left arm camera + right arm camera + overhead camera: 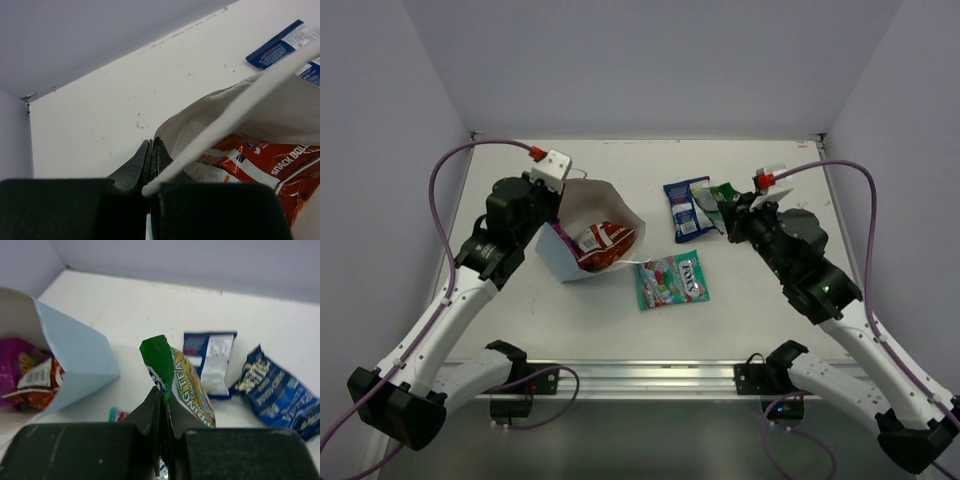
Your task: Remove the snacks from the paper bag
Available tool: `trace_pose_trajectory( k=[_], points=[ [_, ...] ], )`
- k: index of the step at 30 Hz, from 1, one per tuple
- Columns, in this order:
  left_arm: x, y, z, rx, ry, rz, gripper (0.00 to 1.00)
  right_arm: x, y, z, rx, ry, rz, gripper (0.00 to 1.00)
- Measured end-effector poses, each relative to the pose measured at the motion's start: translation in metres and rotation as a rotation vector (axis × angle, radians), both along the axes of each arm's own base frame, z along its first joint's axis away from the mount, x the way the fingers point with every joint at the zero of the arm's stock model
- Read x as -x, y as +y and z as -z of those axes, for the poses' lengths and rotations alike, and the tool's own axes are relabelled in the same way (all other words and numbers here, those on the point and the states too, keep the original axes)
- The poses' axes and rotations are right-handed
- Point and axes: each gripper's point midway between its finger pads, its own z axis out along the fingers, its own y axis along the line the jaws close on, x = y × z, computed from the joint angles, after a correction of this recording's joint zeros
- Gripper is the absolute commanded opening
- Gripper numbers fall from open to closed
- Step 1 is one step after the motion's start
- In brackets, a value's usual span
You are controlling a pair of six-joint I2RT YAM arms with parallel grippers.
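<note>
The light blue paper bag lies on its side, its mouth facing right. My left gripper is shut on its upper rim; in the left wrist view the fingertips pinch the white bag wall. A red-white packet and a magenta packet lie inside. My right gripper is shut on the green packet and holds it above the table beside two dark blue packets. The teal packet lies in front of the bag.
A white string handle crosses the left wrist view. Grey walls enclose the white table on three sides. A metal rail runs along the near edge between the arm bases.
</note>
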Motion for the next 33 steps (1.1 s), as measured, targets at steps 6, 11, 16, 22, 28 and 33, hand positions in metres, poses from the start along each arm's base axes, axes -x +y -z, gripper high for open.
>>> trace_pose_trajectory(
  k=[6,11,16,22,28,33],
  points=[
    [0.001,-0.009,0.0,-0.028,-0.017,0.072,0.0,0.004,-0.014,0.106,-0.026,0.281,0.04,0.0],
    [0.006,-0.011,0.0,-0.059,-0.037,0.111,0.0,0.004,-0.048,0.19,-0.124,0.507,0.149,0.1],
    [0.01,-0.012,-0.001,-0.068,-0.048,0.132,0.0,-0.006,-0.094,0.225,-0.232,0.634,0.355,0.67],
    [0.013,-0.017,-0.002,-0.058,-0.05,0.166,0.0,-0.014,-0.066,0.165,-0.127,0.532,0.21,0.75],
    [0.016,-0.02,-0.002,-0.056,-0.055,0.191,0.0,0.001,0.035,0.032,-0.011,0.198,-0.212,0.75],
    [0.021,-0.02,-0.003,-0.058,-0.066,0.208,0.0,0.02,0.118,-0.008,0.162,0.043,-0.498,0.76]
  ],
)
